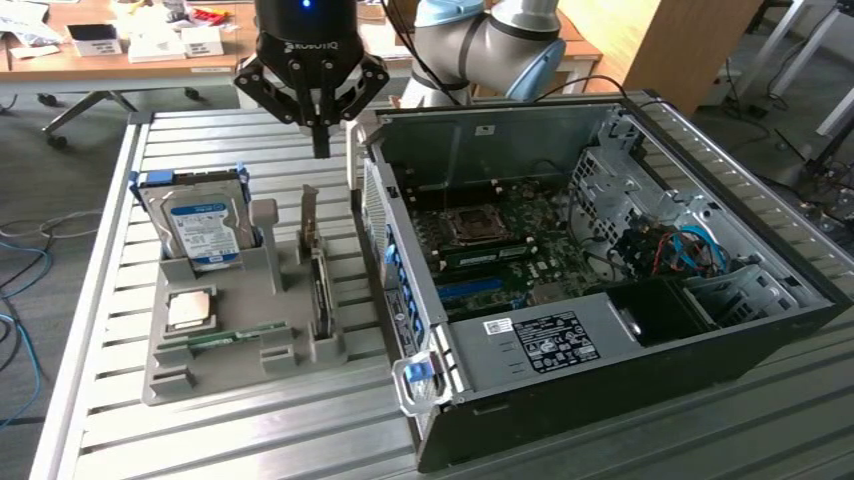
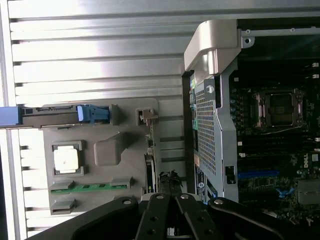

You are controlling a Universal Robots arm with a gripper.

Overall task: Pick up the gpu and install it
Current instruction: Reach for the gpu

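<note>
High in the upper middle of the exterior view, the claw (image 1: 320, 150) hangs with its fingers pressed together into one point, gripping nothing, above the worktop (image 1: 240, 440). Just below it, left of the frame's centre, the gpu (image 1: 318, 285) stands on edge in the right-hand slot of a grey holder (image 1: 174, 385). The claw is clear of the card, so by my judgement the pick-up is not yet made and nothing of the task is done. At the holder's upper left a hard drive (image 1: 200, 225) in a blue caddy stands upright, while a processor chip (image 1: 191, 308) and a memory stick (image 1: 238, 335) lie lower in the frame. Across the right half lies the open computer case (image 1: 747, 330), its motherboard (image 1: 494, 250) bare and the blue card slot (image 1: 474, 295) unoccupied, so the installing is left as well. The worktop is ribbed grey metal, catching the light at the bottom. Beyond it, at the upper left, wooden desks (image 1: 134, 62) carry small boxes and papers. Loose cables (image 1: 20, 250) trail over the floor along the left edge.
</note>
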